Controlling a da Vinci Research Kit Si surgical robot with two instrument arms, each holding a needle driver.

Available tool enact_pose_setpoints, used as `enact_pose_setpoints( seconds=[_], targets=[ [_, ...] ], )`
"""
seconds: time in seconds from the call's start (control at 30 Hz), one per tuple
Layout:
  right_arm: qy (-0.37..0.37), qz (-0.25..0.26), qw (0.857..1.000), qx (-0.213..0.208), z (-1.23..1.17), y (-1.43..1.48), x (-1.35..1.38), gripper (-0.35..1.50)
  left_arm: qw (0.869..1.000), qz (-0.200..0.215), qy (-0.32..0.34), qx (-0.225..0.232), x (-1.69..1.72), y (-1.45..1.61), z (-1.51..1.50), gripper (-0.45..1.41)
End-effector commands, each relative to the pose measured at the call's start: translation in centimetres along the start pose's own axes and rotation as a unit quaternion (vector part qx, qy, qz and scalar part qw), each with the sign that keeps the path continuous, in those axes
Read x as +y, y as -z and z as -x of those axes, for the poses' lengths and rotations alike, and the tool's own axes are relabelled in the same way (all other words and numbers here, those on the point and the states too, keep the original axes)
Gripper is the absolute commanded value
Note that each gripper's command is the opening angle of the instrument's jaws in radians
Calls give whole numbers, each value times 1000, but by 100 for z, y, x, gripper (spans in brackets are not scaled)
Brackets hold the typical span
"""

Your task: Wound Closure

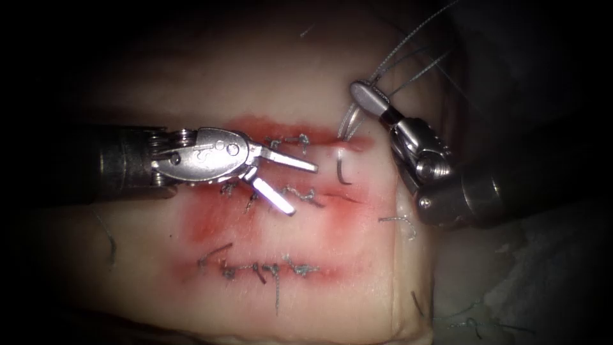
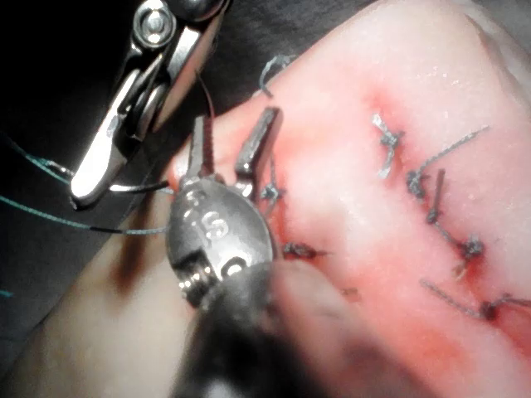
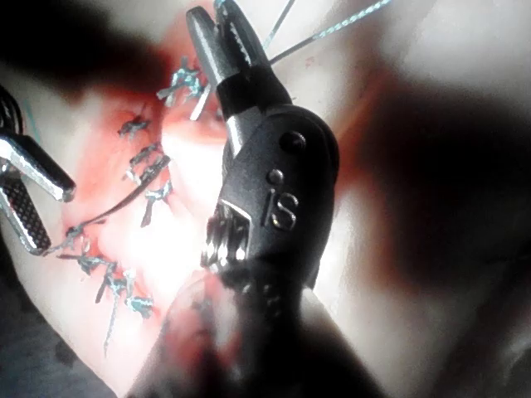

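Left tool (image 1: 287,185) jaws spread wide, holding nothing, over the tissue (image 1: 370,281) at the far cut (image 1: 287,137). Right tool (image 1: 359,91) looks clamped on the thread (image 1: 408,41) by the cut's right end. The thread's short tail stands out of the tissue there. Judged: thread already through the tissue, its short tail free. Right wrist view shows thread at the jaws (image 3: 323,33); left wrist view shows finished knots (image 2: 386,145).
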Motion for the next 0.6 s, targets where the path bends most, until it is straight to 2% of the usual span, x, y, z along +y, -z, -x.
enact_pose_setpoints(
  seconds=[0.03, 0.17, 0.2, 0.27, 0.47, 0.6],
  targets=[
    [-2, 1, 1000, -2, -7, -5, 2, -35, 1000, -2, -17, 10, 7, -10, -4, 47],
    [-2, 1, 1000, -2, -7, -5, 2, -35, 998, -3, -52, 42, 17, -28, -8, 54],
    [-2, 2, 1000, -2, -7, -5, 2, -35, 997, 14, -54, 50, 22, -29, -8, 56],
    [-2, 2, 1000, -2, -6, -4, 1, -35, 997, 30, -50, 56, 25, -22, -7, 56],
    [-2, 3, 1000, -1, -8, -2, -1, -35, 996, 49, -41, 58, 30, 1, 8, 36],
    [-1, 3, 1000, -1, -8, -2, -1, -35, 995, 67, -41, 68, 38, 2, 3, 44]
  ],
)
